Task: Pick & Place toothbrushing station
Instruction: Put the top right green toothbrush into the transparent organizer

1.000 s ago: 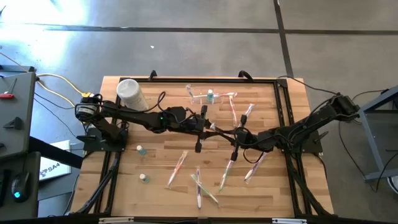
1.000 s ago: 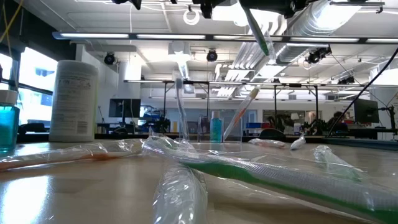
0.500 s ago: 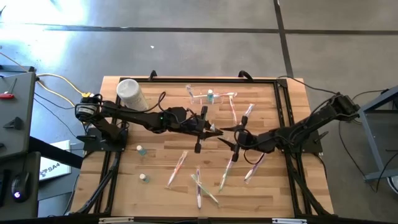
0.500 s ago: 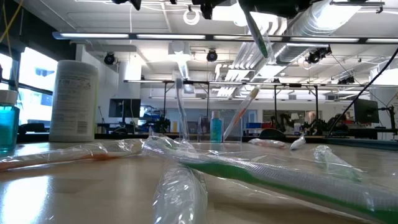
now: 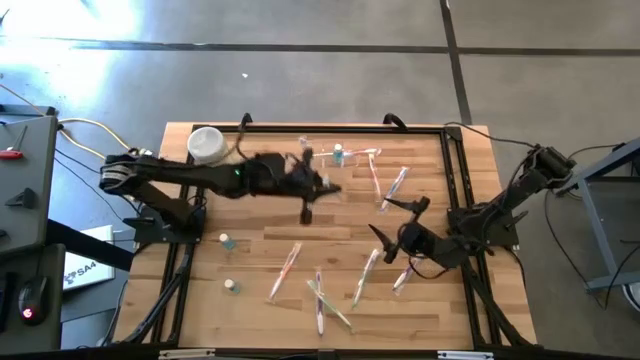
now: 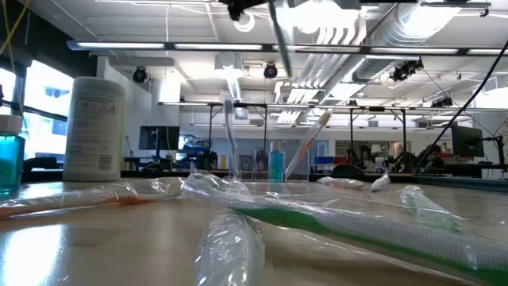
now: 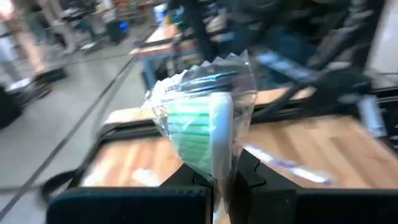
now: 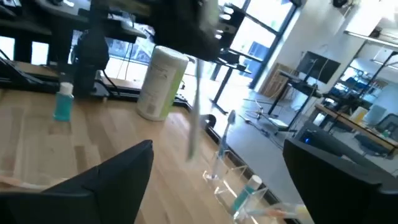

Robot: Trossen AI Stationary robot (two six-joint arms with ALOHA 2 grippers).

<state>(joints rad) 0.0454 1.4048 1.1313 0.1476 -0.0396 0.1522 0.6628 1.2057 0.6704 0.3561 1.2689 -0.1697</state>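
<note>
The toothbrushing station [image 5: 340,157], a see-through holder with toothbrushes and a blue bottle standing in it, rests on the table near the far edge; it also shows in the low view [image 6: 238,171] and the right wrist view [image 8: 227,171]. Just on its near side, above the table, my left gripper [image 5: 308,190] is shut on a green-bristled toothbrush [image 7: 208,134] in a clear wrapper. My right gripper [image 5: 395,228] hovers open right of centre, with nothing between its fingers [image 8: 118,177]. My left gripper pinches the wrapped toothbrush just below its head [image 7: 216,174] between its two fingers. The fingers come level from the table's left and lie across the shaft. The toothbrush stands about upright, head above the fingers, its handle [image 6: 279,40] hanging below, clear of the table.
A white canister [image 5: 208,146] stands at the far left corner. Two small blue bottles [image 5: 226,241] [image 5: 232,286] stand near the left edge. Several wrapped toothbrushes [image 5: 320,295] lie scattered over the near half and right of the station [image 5: 392,185].
My right gripper has opened and drawn back from the left gripper toward the table's right edge. My left gripper, now shut on the wrapped toothbrush, has carried it left and toward the far edge, closer to the station.
</note>
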